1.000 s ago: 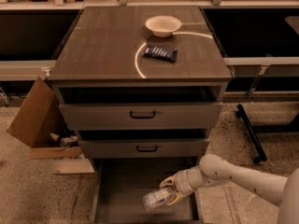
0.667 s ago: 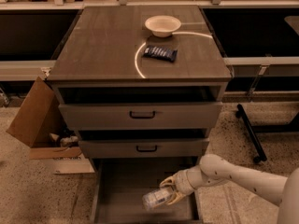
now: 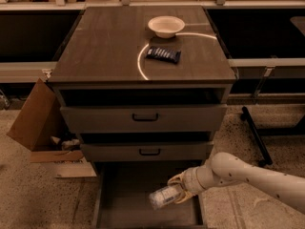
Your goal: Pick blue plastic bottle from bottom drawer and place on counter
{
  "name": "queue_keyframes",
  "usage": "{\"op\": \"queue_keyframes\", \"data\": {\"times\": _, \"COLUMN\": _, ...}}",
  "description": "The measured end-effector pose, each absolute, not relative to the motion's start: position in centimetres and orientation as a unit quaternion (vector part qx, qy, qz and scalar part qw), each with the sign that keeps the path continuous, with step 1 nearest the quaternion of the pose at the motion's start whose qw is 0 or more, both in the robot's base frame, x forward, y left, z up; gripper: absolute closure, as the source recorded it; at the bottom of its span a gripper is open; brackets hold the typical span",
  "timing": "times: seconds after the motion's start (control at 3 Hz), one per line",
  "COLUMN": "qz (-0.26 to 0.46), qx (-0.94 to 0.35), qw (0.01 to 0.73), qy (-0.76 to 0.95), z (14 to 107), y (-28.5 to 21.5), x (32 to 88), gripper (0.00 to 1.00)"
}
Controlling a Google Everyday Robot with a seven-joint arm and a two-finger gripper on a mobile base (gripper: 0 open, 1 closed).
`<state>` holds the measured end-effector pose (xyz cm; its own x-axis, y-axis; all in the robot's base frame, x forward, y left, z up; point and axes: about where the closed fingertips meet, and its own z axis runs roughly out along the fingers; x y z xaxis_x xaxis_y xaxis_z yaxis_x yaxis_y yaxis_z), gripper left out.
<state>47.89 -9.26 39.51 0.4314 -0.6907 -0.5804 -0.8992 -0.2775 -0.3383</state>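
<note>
**Bottle in grasp over the drawer, lift-out pending**

Nothing much has moved over the last second: arm, gripper and blue plastic bottle sit practically where they were, maybe a touch higher.

Status:
- Drawer cabinet is the reference. The bottom drawer is pulled out at its foot. The two handled drawers above it are only slightly out.
- The gripper is inside the bottom drawer's footprint, toward the cabinet's right side, and the arm reaches in from that side.
- Its fingers are pinched on one end of the bottle. The bottle lies tilted and sticks out toward the drawer's middle.
- I can't tell whether the bottle is clear of the drawer floor.
- The counter is the cabinet's top. It carries a white bowl near the back, a dark snack bar just in front of the bowl, and a pale arc line.

Step, as I judge it: the pick is made and the lift is starting or about to start.

Next move needs:
- A pull back from the cabinet before rising, since the upper drawer fronts overhang the path.
- A swing up over the top and a set-down on bare wood, away from the bowl and bar.
- A firm grip, because an end-hold on a ribbed bottle could pivot.
</note>
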Motion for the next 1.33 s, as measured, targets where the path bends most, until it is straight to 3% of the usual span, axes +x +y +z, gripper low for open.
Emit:
{"op": "queue_keyframes", "data": {"times": 0.67, "qz": 0.104, "qx": -0.797, "qw": 0.343, "qy": 0.486, "z": 50.1, "y": -13.1, "x": 48.9, "gripper": 1.0}}
{"op": "queue_keyframes", "data": {"times": 1.33, "qz": 0.079, "qx": -0.806, "qw": 0.357, "qy": 0.466, "z": 54.7, "y": -13.9, "x": 50.3, "gripper": 1.0}}
